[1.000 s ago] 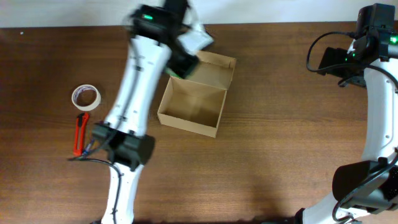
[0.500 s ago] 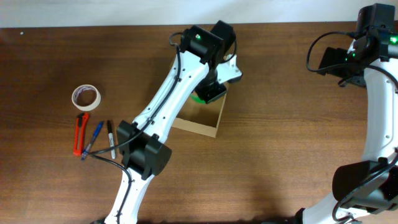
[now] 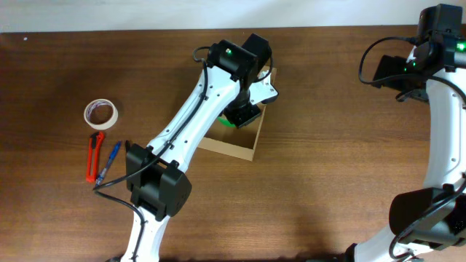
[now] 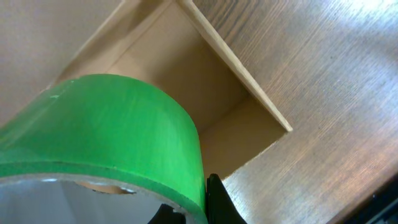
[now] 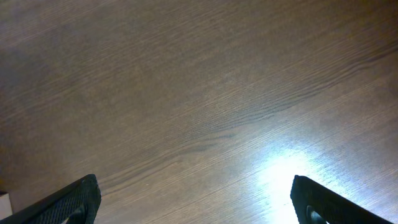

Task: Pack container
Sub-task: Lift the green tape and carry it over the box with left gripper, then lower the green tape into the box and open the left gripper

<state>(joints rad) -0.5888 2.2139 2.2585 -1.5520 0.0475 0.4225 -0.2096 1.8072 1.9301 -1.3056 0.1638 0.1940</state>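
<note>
Placement is the step in hand. The left pincer [image 3: 242, 110] is clamped shut on a roll of bright green tape [image 4: 106, 124] and hangs over the open top of the small rectangular tan cardboard box [image 3: 231, 148], which sits on the dark wooden desk [image 3: 328, 160] a little left of centre, near the far edge. The next move, by this reading, calls for a short descent until the roll is inside the walls, then a release that lets it settle on the floor of the box without catching the near wall.

The right pincer [image 5: 196, 202] stands fully open and holds nothing, parked at the far right, well apart from the box.

The overhead view shows the layout: the left arm hides most of the box, and only a sliver of green peeks out beneath the wrist. It also shows a white tape roll [image 3: 100, 113], a red cutter [image 3: 92, 156] and a blue pen [image 3: 109, 160] lying at the left, not yet packed. The left wrist view supplies what the overhead lacks: the roll in the grip and the bare interior of the box below it. The right wrist view shows only bare wood.
</note>
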